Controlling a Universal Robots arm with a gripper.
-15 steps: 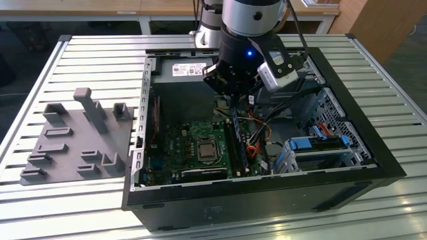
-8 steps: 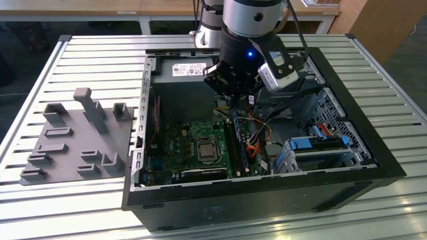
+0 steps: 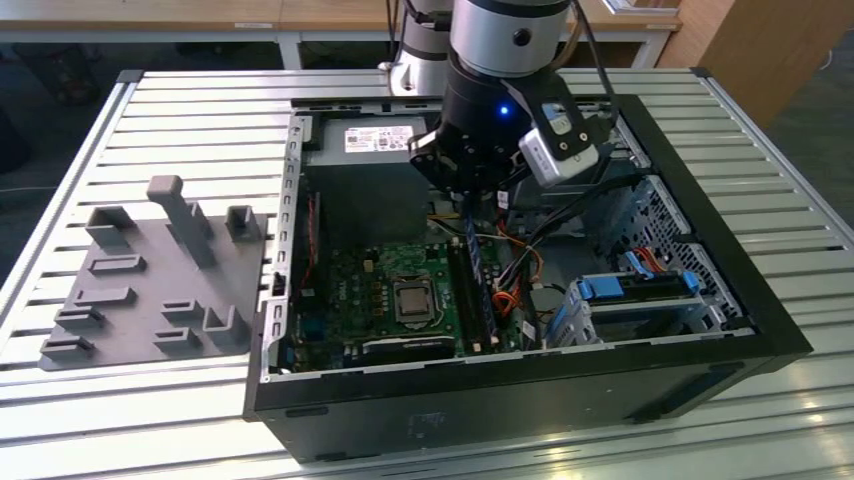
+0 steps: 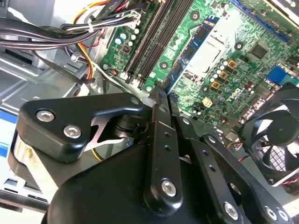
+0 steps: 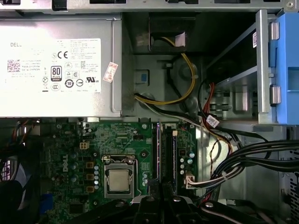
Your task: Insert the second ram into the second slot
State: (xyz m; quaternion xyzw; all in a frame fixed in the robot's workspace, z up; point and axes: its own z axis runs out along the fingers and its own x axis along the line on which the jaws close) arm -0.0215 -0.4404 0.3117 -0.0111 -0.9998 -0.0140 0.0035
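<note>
Exterior view has my arm coming straight down into the open computer case [image 3: 534,400], which lies on its side on a slatted table [image 3: 174,110]. My gripper [image 3: 467,212] hangs low over the motherboard [image 3: 354,290], at the end of the memory slots nearer the power supply. A grey fixture plate [image 3: 147,290] sits on the table to the exterior view's left of the case.

In the second wrist view my fingers [image 4: 159,135] are pressed together, their tips at the near end of the second ram [image 4: 198,49]. The second ram stands on edge along its slot, blue face and dark chips showing, just beside two black slots [image 4: 149,42]. I cannot tell whether my tips touch its edge.

In the first wrist view my gripper is at the slots' end, beside the processor [image 5: 119,181], with the power supply [image 5: 56,74] past them.
</note>
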